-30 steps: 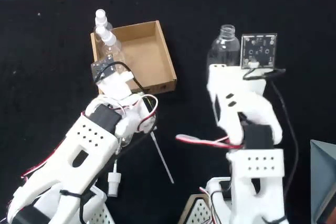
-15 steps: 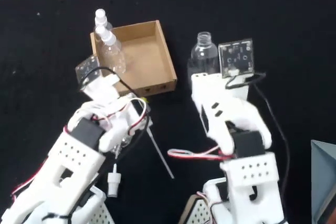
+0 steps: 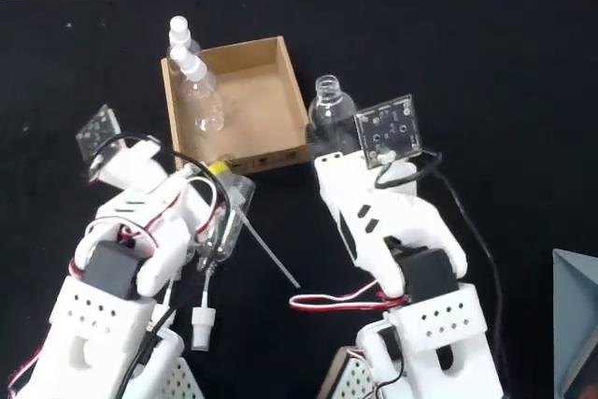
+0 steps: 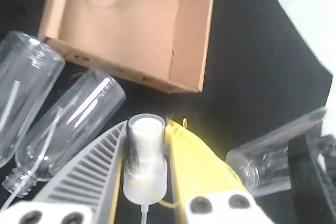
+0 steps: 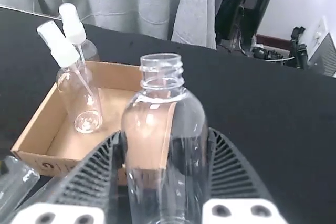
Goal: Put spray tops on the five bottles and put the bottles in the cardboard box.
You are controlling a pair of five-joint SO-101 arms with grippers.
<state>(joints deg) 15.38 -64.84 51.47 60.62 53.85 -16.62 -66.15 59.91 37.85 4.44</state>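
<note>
Closest to my end of the table (image 3: 486, 63), a loose spray top (image 3: 203, 324) lies at about seven o'clock, just beside the left arm (image 3: 103, 306). A little farther out, the left gripper (image 3: 224, 182) is clamped on a white spray top (image 4: 143, 156), which sits pinched between the grey and yellow fingers (image 4: 194, 166). A thin dip tube (image 3: 271, 254) slants away from that gripper toward five o'clock.

Just beside the left gripper, two clear bottles lie on their sides with open necks. These are the nearer lying bottle (image 4: 71, 119) and the outer lying bottle (image 4: 21, 93). Both have their bases pointing toward the box, and I cannot tell whether they touch each other.

Near the table's centre, the right gripper (image 5: 164, 140) grasps the uncapped bottle (image 5: 163, 124) around its body. I see it upright with its neck bare, just beside the three o'clock wall of the cardboard box (image 3: 262, 100). I cannot tell if it is touching that wall.

The box lies open at eleven o'clock from the centre. Against its nine o'clock wall a capped bottle (image 3: 204, 100) leans, with its spray top toward the far corner. A second capped bottle (image 3: 180, 39) is at the box's eleven o'clock corner. Whether it stands inside the corner or just past the wall, I cannot tell.
</note>
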